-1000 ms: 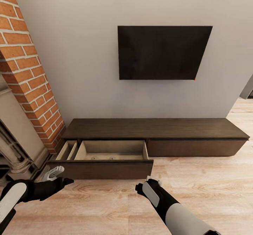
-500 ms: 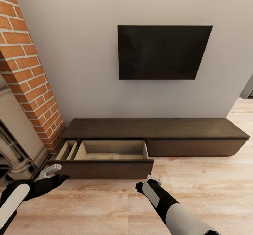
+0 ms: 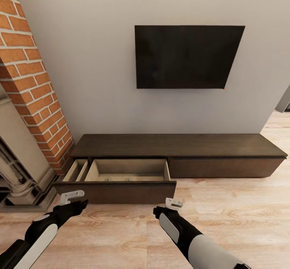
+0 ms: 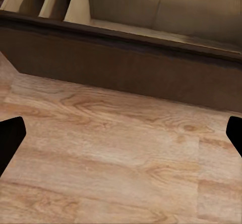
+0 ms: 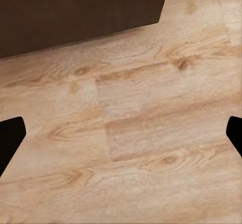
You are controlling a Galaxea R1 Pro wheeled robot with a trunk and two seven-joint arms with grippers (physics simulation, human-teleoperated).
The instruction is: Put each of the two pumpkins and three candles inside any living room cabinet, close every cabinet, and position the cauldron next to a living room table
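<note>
Head view: one cabinet, one drawer open; both grippers' fingers spread.

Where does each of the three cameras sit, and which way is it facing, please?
Head view: high up, looking down at the cabinet, its open drawer, both arms.
Left wrist view: faces the drawer front and floor; dark fingertips at the edges.
Right wrist view: faces floor, drawer-front corner.
All share the drawer front.

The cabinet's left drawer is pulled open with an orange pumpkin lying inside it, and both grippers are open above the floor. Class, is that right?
Not quite. The cabinet's left drawer is open, but the head view shows no pumpkin in its pale interior. Left gripper and right gripper are open above the floor.
</note>
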